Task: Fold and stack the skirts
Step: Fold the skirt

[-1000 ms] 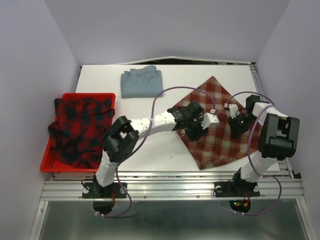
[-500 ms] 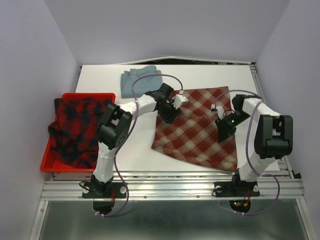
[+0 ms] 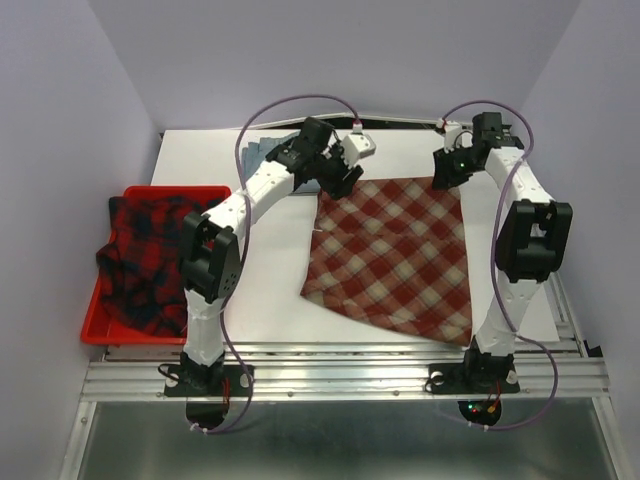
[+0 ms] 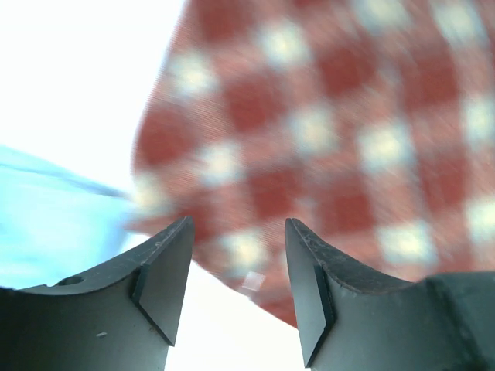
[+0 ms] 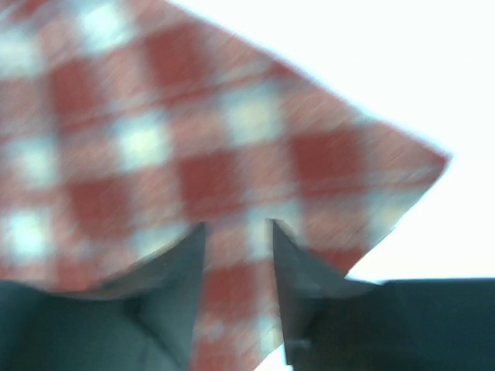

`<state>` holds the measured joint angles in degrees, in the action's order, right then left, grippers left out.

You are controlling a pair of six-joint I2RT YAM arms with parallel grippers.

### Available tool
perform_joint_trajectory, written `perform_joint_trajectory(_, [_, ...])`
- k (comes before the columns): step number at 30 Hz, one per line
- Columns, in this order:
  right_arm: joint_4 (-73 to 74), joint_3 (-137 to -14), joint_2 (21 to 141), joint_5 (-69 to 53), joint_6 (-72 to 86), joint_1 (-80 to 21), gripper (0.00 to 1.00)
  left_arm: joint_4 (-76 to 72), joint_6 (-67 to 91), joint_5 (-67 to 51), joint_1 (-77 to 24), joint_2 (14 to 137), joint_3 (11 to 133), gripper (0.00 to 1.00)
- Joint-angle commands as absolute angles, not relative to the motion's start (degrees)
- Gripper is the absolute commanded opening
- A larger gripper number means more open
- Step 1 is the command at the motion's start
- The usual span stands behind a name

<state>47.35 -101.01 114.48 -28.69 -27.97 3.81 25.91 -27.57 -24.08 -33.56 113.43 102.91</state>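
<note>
The white tabletop (image 3: 270,290) carries the brick-red and cream check skirt (image 3: 390,255), spread nearly flat right of centre. Its near hem reaches towards the arm bases and its two far corners lie under the arms.

It looks like thin woven cloth: light, limp and of no stiffness, so it will sag and drag wherever it is not held. One pinch would likely swing it out of square. I judge the best hold to be at two corners or two points along one edge, taken together and moved at the same pace. The pinches should sit just inside the hem, so the weave cannot slip free.

At the left, the red and navy plaid skirt (image 3: 150,255) lies crumpled in the red tray (image 3: 178,190), spilling over its left wall. It looks bulkier and will need shaking out first.

The light blue denim-like skirt (image 3: 258,160) lies at the far edge, partly hidden by the left arm (image 3: 260,190). It probably has more body and keeps a crease better.

The left jaws hover over the check skirt's far left corner, well parted, with nothing between them. The right jaws hang over the far right corner, parted more narrowly. The blurred wrist view shows cloth beneath them but none pinched.
</note>
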Motion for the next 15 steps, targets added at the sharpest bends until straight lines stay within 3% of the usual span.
perform_joint_trajectory(1, [30.7, -107.3, 118.3, -23.3, -22.1, 4.3, 0.49, 24.6, -25.1, -25.4, -29.2, 117.5, 112.4, 0.62])
perform_joint_trajectory(5, [22.9, -108.0, 122.4, -22.8, -24.5, 4.3, 0.65, 20.0, -25.4, -21.0, -28.7, 122.3, 119.0, 0.67])
perform_joint_trajectory(11, [23.1, -112.4, 131.4, -19.4, -33.9, 4.3, 0.67, 21.6, -25.4, -18.9, -28.3, 135.4, 132.4, 0.69])
perform_joint_trajectory(15, [23.6, -109.5, 133.2, -18.8, -39.8, 4.3, 0.67, 21.3, -26.4, -16.5, -28.3, 139.6, 133.7, 0.71])
